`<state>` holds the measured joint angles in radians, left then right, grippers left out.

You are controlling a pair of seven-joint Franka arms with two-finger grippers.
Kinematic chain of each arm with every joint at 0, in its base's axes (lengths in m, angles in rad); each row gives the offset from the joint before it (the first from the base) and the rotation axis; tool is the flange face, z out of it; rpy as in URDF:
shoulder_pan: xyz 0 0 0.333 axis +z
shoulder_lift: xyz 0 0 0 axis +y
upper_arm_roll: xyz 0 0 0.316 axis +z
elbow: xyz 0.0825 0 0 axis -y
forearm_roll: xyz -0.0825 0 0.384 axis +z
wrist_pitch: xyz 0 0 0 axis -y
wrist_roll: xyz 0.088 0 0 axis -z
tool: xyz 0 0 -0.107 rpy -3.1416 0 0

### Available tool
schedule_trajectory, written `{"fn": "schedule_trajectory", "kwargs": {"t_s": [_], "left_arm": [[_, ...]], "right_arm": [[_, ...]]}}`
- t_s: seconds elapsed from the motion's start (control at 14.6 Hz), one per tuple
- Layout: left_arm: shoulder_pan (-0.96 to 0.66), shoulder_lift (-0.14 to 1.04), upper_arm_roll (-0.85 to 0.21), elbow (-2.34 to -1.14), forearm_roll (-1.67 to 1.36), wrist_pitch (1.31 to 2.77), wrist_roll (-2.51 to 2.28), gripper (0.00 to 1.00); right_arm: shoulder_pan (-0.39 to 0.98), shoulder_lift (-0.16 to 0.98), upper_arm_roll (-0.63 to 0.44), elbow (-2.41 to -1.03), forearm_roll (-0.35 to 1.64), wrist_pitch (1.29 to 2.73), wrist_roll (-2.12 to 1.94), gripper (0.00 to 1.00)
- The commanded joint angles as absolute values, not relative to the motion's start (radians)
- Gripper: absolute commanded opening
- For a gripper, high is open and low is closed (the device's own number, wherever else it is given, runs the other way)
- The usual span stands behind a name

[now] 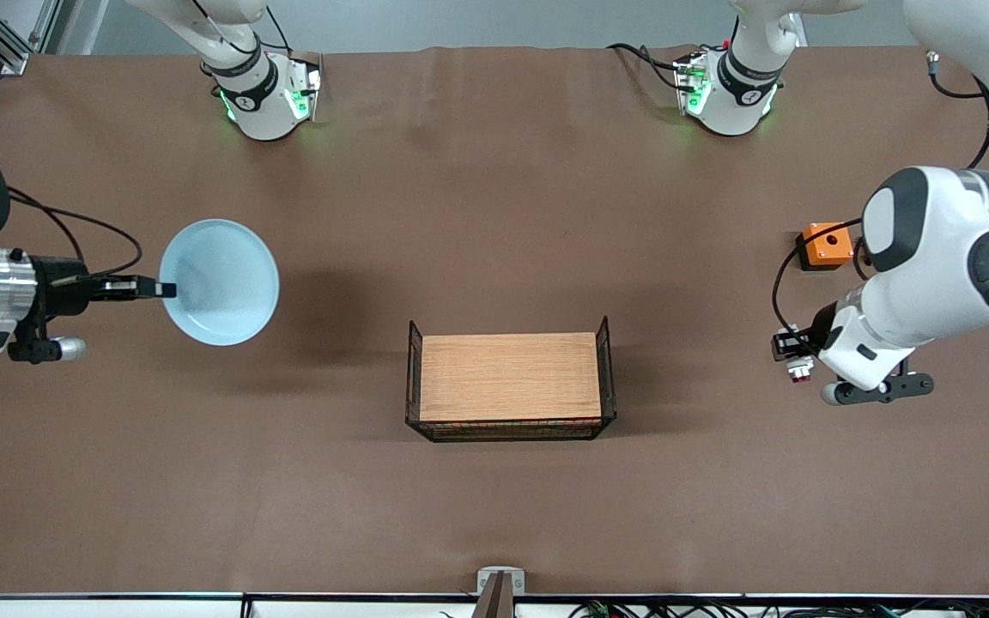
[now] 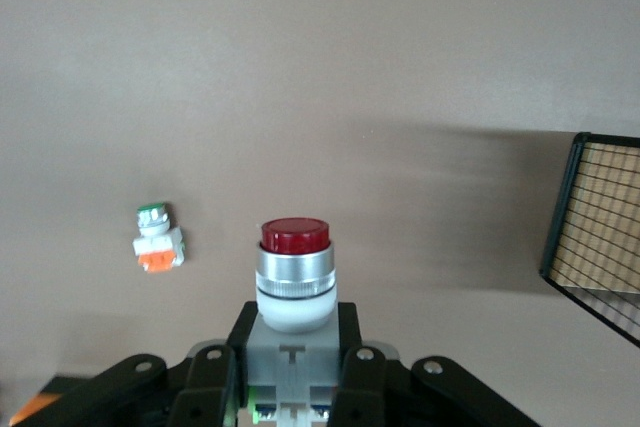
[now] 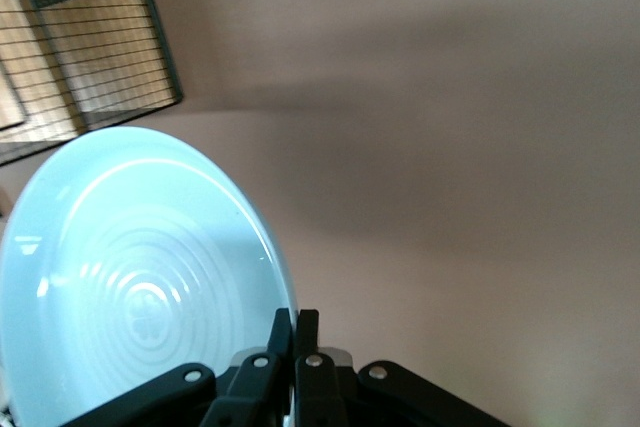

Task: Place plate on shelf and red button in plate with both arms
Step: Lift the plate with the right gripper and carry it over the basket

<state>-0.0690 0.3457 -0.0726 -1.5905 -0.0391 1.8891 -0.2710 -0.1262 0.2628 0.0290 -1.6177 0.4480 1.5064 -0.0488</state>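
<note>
The pale blue plate is held by its rim in my right gripper, above the table at the right arm's end. In the right wrist view the fingers of the right gripper are pinched on the rim of the plate. My left gripper is shut on the red button, over the table at the left arm's end. In the left wrist view the red button stands out between the fingers of the left gripper, red tip outward.
The wooden-topped wire rack stands at mid-table, and shows in both wrist views. An orange square box lies by the left arm. A stubby white part with a green top lies on the table under the left gripper.
</note>
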Motion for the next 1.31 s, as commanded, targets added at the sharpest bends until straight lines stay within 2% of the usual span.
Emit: {"fn": "schedule_trajectory", "kwargs": {"t_s": [0.0,0.27,0.55,1.24], "left_arm": [[-0.071,0.350,-0.074,-1.511,-0.055,1.798,-0.322,0.26],[-0.080,0.325,-0.077,-1.493,-0.055,1.758,-0.385,0.26],[-0.081,0.311,-0.123,-1.493,-0.055,1.749,-0.488,0.26],[-0.094,0.324,-0.132,-1.491,-0.054,1.750,-0.597,0.26]], "right_arm": [[-0.100,0.222,0.023,-1.637,0.543,1.493,0.089,0.01],[-0.008,0.199,0.021,-1.637,0.593,1.525,0.266,0.01],[0.092,0.192,0.021,-1.638,0.606,1.606,0.484,0.01],[0.417,0.183,0.020,-1.664,0.594,1.948,0.896,0.01]]}}
